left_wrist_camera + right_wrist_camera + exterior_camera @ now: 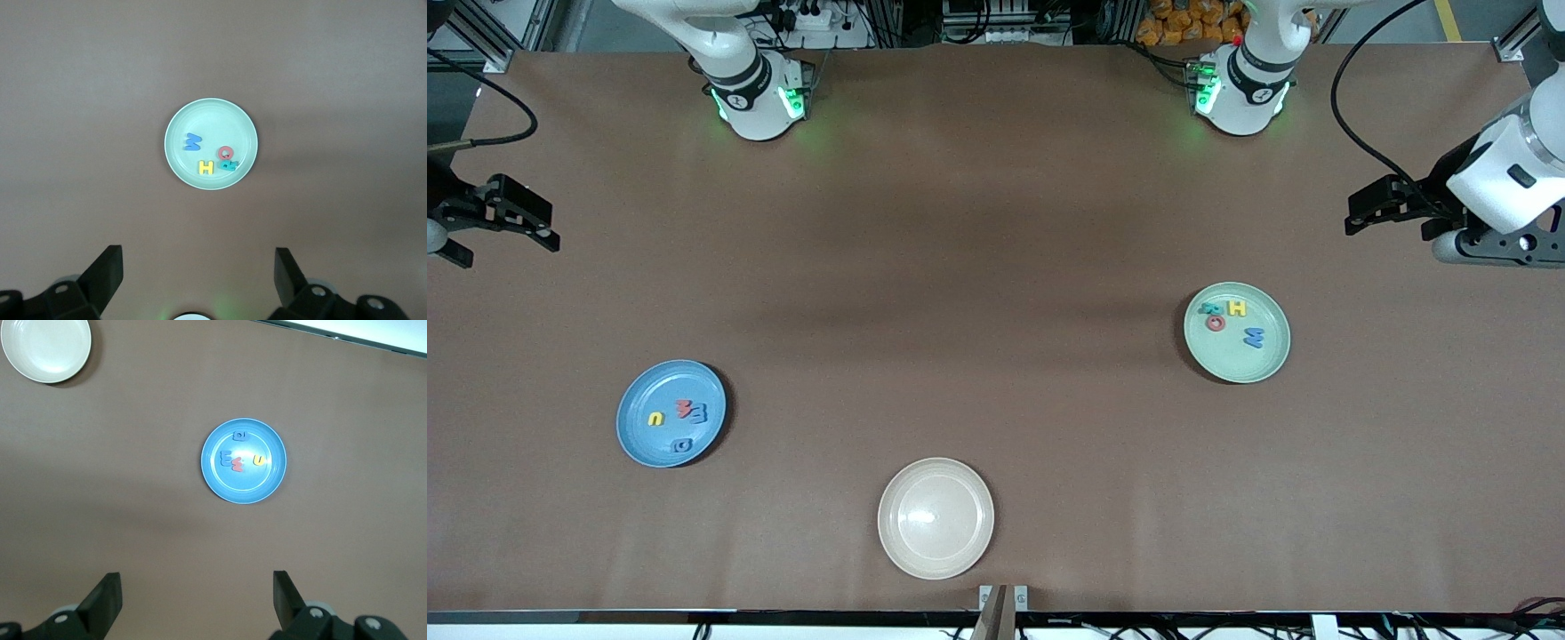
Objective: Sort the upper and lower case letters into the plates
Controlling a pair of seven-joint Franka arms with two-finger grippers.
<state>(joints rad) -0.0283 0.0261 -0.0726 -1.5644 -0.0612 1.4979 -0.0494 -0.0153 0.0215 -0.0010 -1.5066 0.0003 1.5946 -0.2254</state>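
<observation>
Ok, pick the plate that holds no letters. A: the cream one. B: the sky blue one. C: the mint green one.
A: the cream plate lies bare, while the sky blue plate and the mint green plate each carry four foam letters.

Mint green plate on brown table, four foam letters inside, left end effector spread wide, empty

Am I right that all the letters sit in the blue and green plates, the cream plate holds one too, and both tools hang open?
Not quite: the cream plate is empty, as the front view shows. The rest holds.
</observation>
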